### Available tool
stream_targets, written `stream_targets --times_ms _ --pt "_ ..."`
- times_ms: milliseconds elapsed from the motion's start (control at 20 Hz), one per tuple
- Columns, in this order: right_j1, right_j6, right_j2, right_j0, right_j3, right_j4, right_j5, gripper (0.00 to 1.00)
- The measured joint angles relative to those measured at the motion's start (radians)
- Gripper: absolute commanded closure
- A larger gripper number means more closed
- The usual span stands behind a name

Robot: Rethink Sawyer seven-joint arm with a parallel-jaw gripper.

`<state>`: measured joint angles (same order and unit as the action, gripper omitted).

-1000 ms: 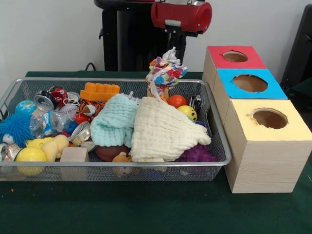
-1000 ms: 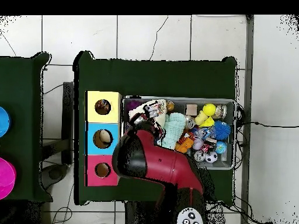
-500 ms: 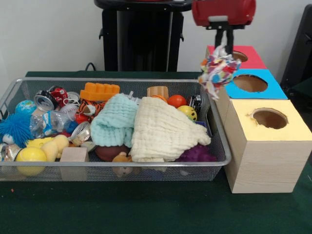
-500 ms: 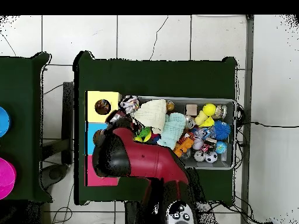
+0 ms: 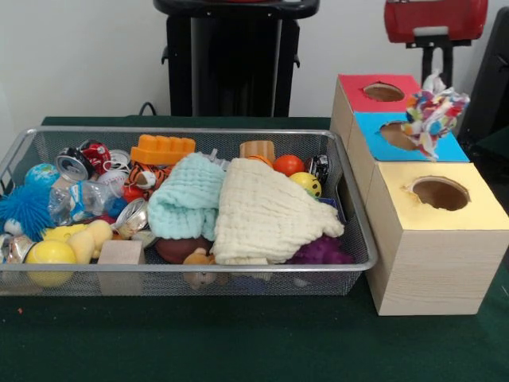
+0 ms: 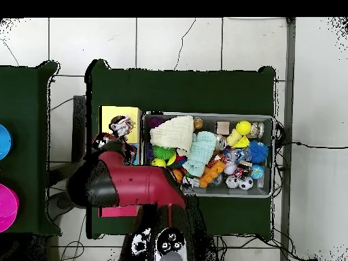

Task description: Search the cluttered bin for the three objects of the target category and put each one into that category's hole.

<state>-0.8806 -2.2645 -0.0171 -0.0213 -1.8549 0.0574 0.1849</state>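
Black gripper (image 5: 434, 77) pinches a knotted multicoloured rag-rope toy (image 5: 433, 114), frayed and lumpy, hanging over the yellow-topped wooden box's round hole (image 5: 407, 135). Wire-mesh bin (image 5: 359, 239) holds waffle-weave cream cloth (image 5: 266, 215)

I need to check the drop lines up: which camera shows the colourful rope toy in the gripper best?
The front view: the rope toy hangs in full below the gripper, over the yellow-topped box. The overhead view shows only a small knot of it beside the arm, appearing over the yellow-topped box.
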Motion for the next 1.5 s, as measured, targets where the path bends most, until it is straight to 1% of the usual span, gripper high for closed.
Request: stream_targets --times_ms 100,200,300,600,750,850,900,1250,1350,1450,1500 --pt "0.027 0.0 0.0 -0.03 0.021 0.001 0.0 1.0" --pt "0.044 0.0 0.0 -0.042 0.034 0.003 0.0 1.0" --pt "0.079 0.0 0.001 -0.061 0.059 0.008 0.0 1.0" --pt "0.166 0.0 0.021 -0.097 0.125 0.015 0.0 1.0" --pt "0.203 0.0 0.039 -0.112 0.153 0.016 0.0 1.0" --pt "0.214 0.0 0.046 -0.117 0.161 0.016 0.0 1.0" --pt "0.232 0.0 0.062 -0.128 0.175 0.016 0.0 1.0" --pt "0.284 0.0 0.139 -0.179 0.22 0.027 0.001 1.0" --pt "0.303 0.0 0.182 -0.207 0.235 0.043 0.01 1.0" --pt "0.311 0.0 0.202 -0.22 0.241 0.053 0.016 1.0" --pt "0.324 0.0 0.235 -0.242 0.255 0.069 0.026 1.0"
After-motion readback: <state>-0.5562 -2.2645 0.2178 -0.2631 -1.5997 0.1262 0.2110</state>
